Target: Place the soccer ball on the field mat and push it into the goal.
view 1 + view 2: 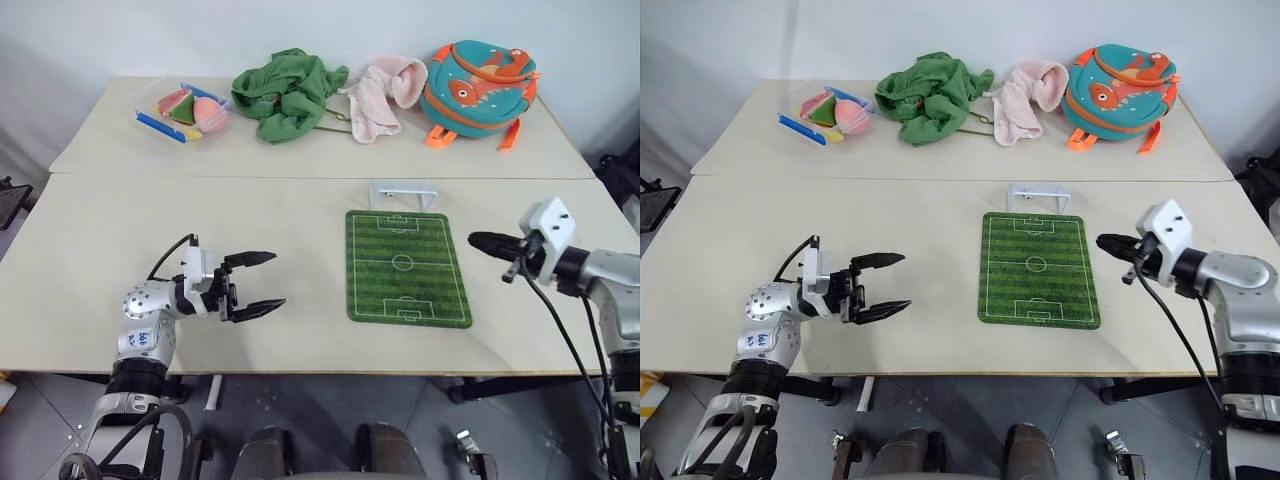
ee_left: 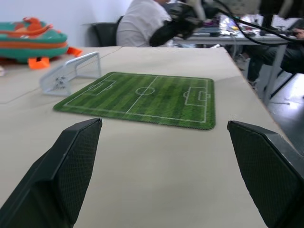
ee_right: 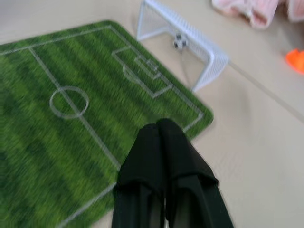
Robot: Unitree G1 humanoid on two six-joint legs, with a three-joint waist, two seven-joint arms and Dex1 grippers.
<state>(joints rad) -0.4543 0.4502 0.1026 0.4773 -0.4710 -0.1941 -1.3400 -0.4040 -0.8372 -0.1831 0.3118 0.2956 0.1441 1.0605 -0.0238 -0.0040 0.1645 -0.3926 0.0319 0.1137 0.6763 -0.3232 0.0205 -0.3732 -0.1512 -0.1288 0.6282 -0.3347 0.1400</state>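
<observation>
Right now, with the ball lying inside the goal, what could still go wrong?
1. The soccer ball rests just inside the goal, which is a light frame; a bump may roll the ball out again.
2. The right tool, fingers together, hangs just off the right edge of the field mat, so a low sweep could drag the mat against the goal.
3. The left tool stands open beside the mat, pointing toward it, and could push its edge.

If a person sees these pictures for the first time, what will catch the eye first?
The flat green field mat with white pitch lines lies mid-table, the small white plastic goal at its far end with the tiny black-and-white soccer ball inside. At the table's far edge sits a teal backpack with an orange fish.
</observation>
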